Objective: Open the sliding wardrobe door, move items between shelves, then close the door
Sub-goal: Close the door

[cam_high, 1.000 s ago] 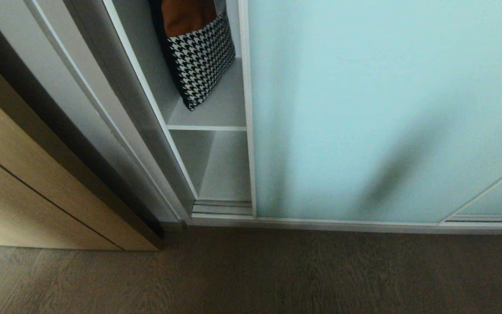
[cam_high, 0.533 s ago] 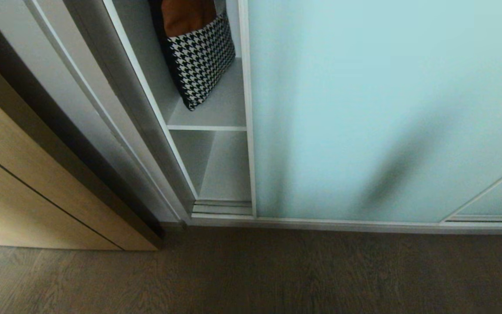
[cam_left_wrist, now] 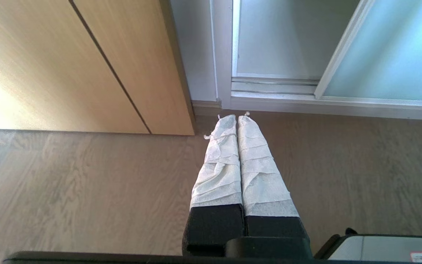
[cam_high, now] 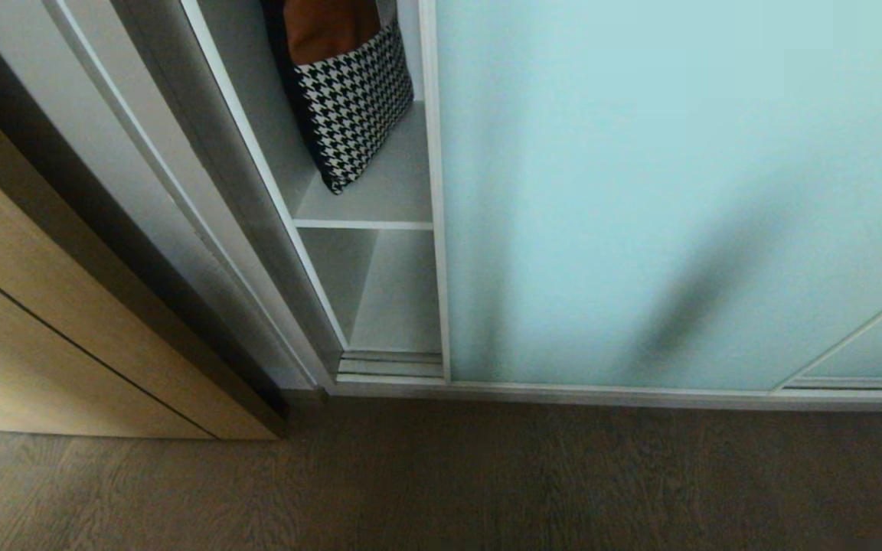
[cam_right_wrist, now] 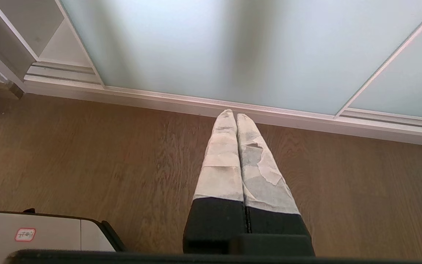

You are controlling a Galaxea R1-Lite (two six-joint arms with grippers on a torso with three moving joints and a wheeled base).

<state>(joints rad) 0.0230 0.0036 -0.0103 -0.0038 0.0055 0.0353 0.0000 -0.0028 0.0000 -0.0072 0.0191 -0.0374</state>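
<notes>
Wardrobe work risks a jam. Nearest, both pincers, left (cam_left_wrist: 237,116) and right (cam_right_wrist: 232,113), hang pressed shut and empty over the floor (cam_high: 487,482). Beyond, the sliding wardrobe door (cam_high: 678,191) leaves a narrow gap; reaching through could snag the houndstooth cushion (cam_high: 349,99) on its shelf (cam_high: 364,223).

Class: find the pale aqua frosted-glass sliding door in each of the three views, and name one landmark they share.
Head view: pale aqua frosted-glass sliding door fills the right.
Left wrist view: upper right corner.
Right wrist view: across the top.
Shared landmark: white bottom track at the wooden floor.
</notes>
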